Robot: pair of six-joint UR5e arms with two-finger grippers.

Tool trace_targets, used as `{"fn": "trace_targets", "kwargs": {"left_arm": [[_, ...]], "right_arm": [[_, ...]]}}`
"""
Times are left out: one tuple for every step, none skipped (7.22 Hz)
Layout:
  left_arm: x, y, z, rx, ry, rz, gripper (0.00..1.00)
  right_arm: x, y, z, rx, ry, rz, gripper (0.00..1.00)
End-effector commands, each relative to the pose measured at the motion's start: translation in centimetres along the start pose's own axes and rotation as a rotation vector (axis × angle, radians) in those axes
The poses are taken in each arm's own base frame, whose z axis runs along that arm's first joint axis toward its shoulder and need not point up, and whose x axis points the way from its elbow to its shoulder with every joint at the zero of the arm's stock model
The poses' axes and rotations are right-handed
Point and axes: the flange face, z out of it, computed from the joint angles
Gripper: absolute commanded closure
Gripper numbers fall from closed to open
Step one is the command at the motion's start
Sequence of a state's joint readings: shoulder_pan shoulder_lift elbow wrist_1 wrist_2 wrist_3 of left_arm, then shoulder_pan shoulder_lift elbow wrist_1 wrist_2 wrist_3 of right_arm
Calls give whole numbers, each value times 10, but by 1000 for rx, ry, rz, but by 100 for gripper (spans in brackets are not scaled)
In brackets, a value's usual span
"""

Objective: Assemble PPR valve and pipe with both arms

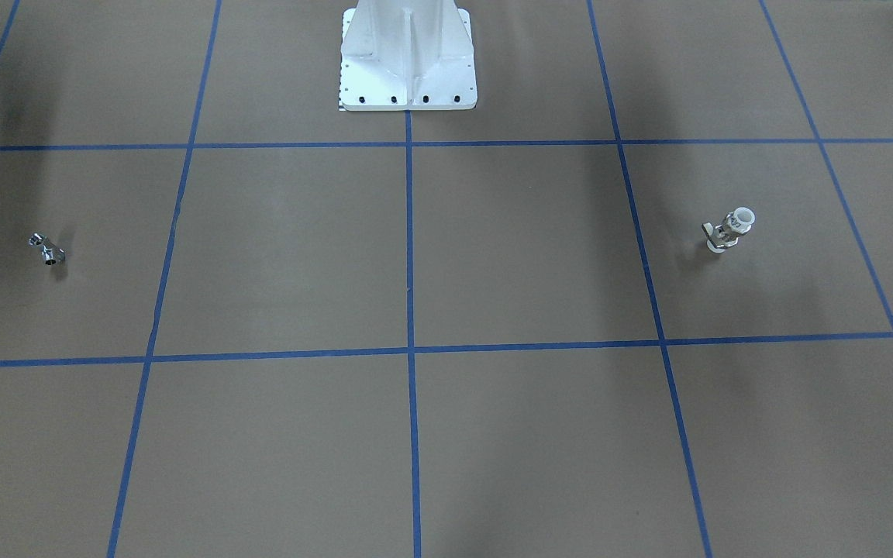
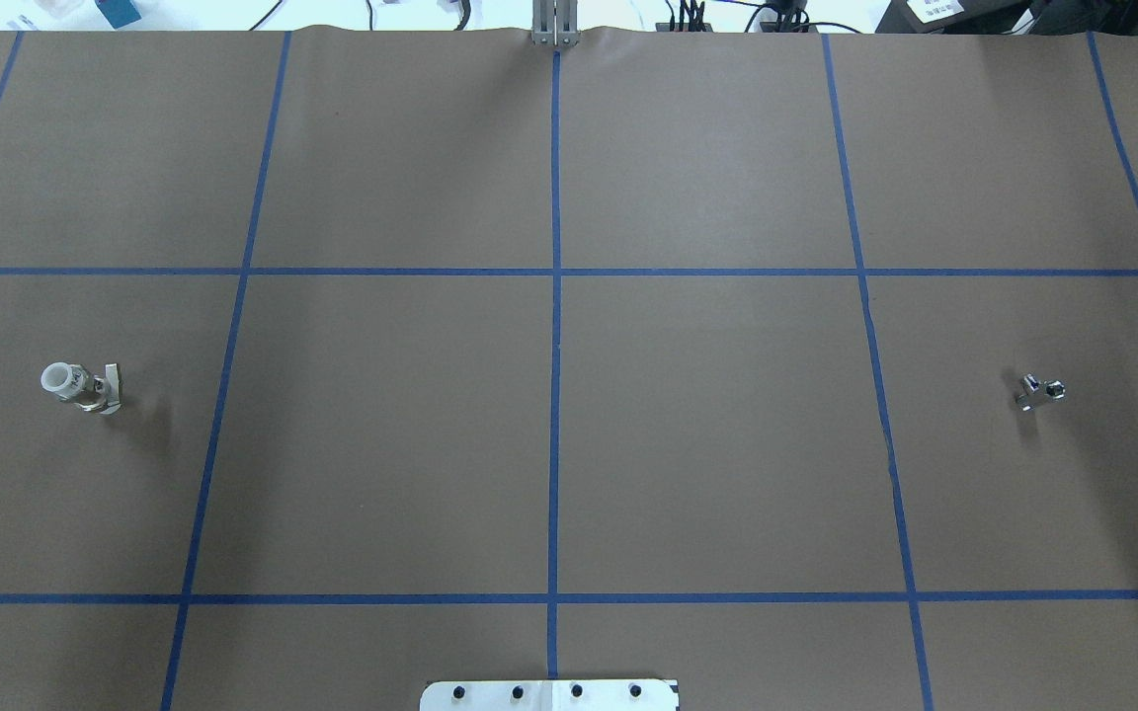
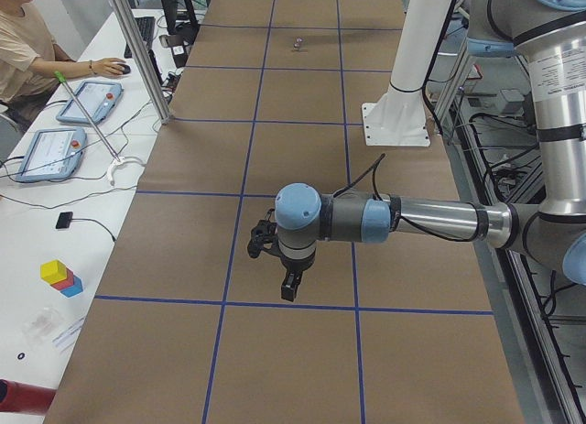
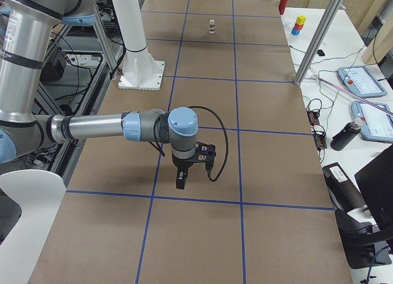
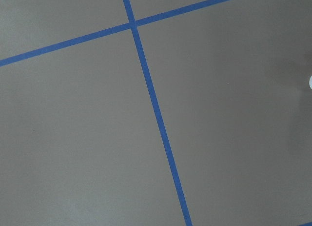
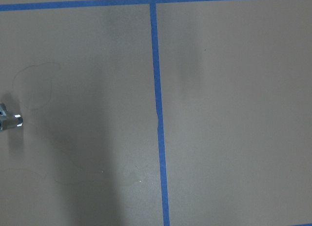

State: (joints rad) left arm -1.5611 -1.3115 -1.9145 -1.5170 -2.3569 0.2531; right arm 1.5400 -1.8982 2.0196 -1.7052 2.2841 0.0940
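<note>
Left hand [image 3: 287, 293] hovers; PPR valve [image 2: 81, 385] upright, opening up.

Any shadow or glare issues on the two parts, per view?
Front-facing: soft, wide shadows band the table; pipe sits by one, chrome glinting. Overhead: PPR valve evenly lit, small shadow beside it. Right wrist: pipe cropped at left edge, by a dim patch.

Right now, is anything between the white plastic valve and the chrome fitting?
Nothing visible does. The white plastic PPR valve and the shiny chrome pipe fitting sit far apart, with only flat blue tape lines crossing the brown paper between them.
</note>
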Motion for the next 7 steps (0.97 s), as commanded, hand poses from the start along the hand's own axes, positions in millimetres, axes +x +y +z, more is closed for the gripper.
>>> {"fn": "trace_targets", "kwargs": {"left_arm": [[3,-3,-3,23,-2,22,0],[3,-3,-3,23,-2,21,0],[4,-5,-5,28,-3,26,0],[10,-21,-15,71,-11,62,0],[18,-34,-24,126,-18,121,0],[27,-48,-36,199,-37,199,0],[43,-108,-60,304,-52,319,0]], "right_arm": [[1,0,2,-5,0,4,0],[-1,-2,-1,1,0,-1,0],[-3,-2,-3,6,1,-7,0],[-6,-10,-8,20,10,-17,0],[-14,-19,-14,45,0,-30,0],[-31,-49,-32,135,-3,-104,0],[-25,-70,-20,154,-23,-123,0]]}}
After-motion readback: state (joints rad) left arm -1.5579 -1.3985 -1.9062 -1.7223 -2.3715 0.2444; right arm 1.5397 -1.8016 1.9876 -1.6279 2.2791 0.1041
